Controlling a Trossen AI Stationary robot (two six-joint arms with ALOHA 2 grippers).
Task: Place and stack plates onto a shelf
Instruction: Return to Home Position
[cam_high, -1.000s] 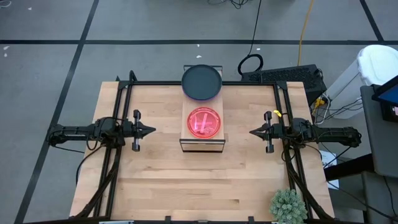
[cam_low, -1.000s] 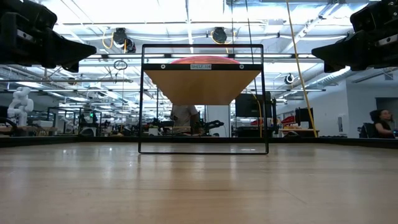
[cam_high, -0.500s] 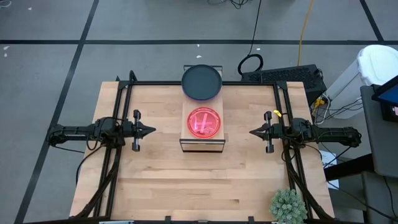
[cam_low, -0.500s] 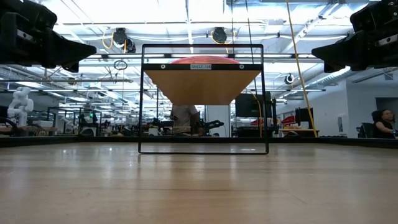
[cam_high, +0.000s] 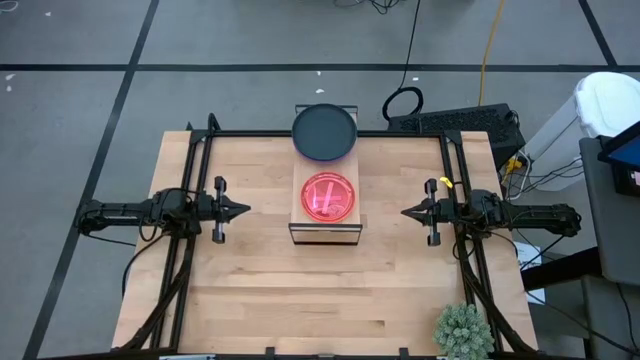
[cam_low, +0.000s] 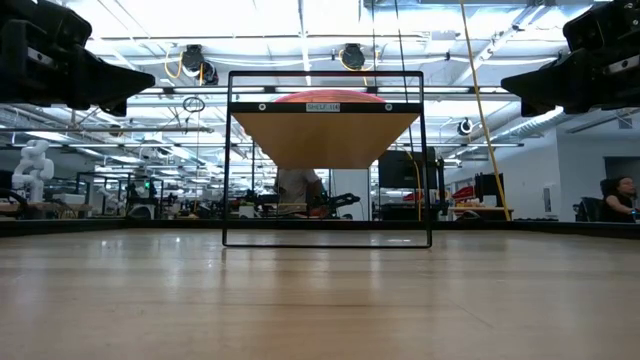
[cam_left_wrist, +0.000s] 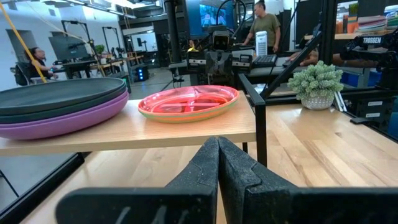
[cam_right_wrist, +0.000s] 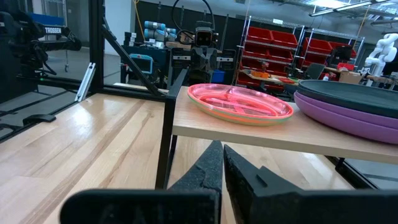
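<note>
- Overhead, I see the shelf mid-table, its plank running 12 to 6 o'clock.
- At its 12 o'clock end the dark plates sit stacked on the purple plates.
- At the 6 o'clock end lie the pink plates. There is a green rim beneath them, I think; the wrist view is poor there.
- The left gripper hangs at 9 o'clock of the shelf, apart from it, fingers pressed together and holding nothing.
- The right gripper hangs at 3 o'clock, claw closed and empty.
</note>
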